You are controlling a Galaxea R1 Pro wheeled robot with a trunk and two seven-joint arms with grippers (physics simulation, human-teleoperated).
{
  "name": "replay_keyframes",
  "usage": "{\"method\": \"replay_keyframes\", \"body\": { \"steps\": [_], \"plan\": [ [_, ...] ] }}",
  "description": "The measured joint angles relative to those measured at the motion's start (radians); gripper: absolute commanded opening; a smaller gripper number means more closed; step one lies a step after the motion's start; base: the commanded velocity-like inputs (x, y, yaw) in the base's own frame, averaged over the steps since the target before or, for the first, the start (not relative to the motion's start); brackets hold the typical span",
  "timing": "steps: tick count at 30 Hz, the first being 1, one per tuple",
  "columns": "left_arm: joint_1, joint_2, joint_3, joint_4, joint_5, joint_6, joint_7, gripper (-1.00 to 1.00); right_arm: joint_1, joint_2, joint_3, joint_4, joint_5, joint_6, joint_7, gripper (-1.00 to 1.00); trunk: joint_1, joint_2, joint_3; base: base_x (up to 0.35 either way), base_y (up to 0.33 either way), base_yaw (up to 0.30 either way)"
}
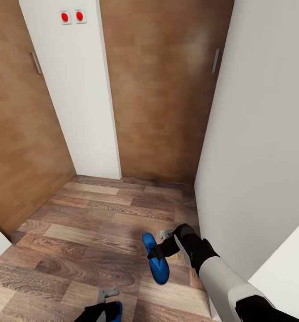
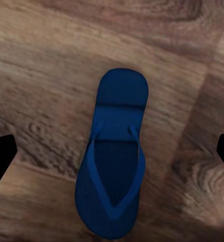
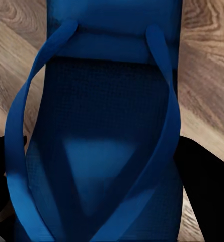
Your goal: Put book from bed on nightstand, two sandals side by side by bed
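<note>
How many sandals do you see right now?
2. One sandal is held off the floor in the right gripper; the other sandal is at the head view's bottom edge, by the left gripper.

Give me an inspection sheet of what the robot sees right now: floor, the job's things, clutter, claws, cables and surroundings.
Surface: brown wood-plank floor.
Job's things: first blue flip-flop sandal at the right claw; second blue flip-flop sandal lying flat on the planks, straps up, under the left claw.
Clutter: nothing seen.
Claws: right claw appears closed on the first sandal's edges; left claw is open, fingers wide of the second sandal and not touching it.
Cables: nothing seen.
Surroundings: brown wooden doors with grey handles, white wall, two red round buttons on a white panel.
</note>
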State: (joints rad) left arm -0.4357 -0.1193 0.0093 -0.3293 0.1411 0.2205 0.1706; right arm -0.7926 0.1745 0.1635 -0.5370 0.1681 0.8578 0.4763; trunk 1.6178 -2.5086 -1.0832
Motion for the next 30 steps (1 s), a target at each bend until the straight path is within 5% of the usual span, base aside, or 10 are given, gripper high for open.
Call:
{"method": "replay_keyframes", "body": {
  "steps": [16, 30],
  "plan": [
    [0.0, -0.001, -0.004, -0.001, -0.003, -0.009, -0.001, 1.0, 0.0, 0.0, 0.002, 0.0, 0.001, 0.0, -0.009, -1.0, 0.005, -0.003, -0.043, 0.0, 0.0, 0.0],
    [0.0, -0.002, -0.009, -0.001, -0.004, -0.036, -0.001, 1.0, 0.0, 0.0, 0.003, 0.0, 0.0, -0.002, -0.009, -1.0, 0.005, -0.003, -0.043, 0.0, 0.0, 0.0]
  ]
}}
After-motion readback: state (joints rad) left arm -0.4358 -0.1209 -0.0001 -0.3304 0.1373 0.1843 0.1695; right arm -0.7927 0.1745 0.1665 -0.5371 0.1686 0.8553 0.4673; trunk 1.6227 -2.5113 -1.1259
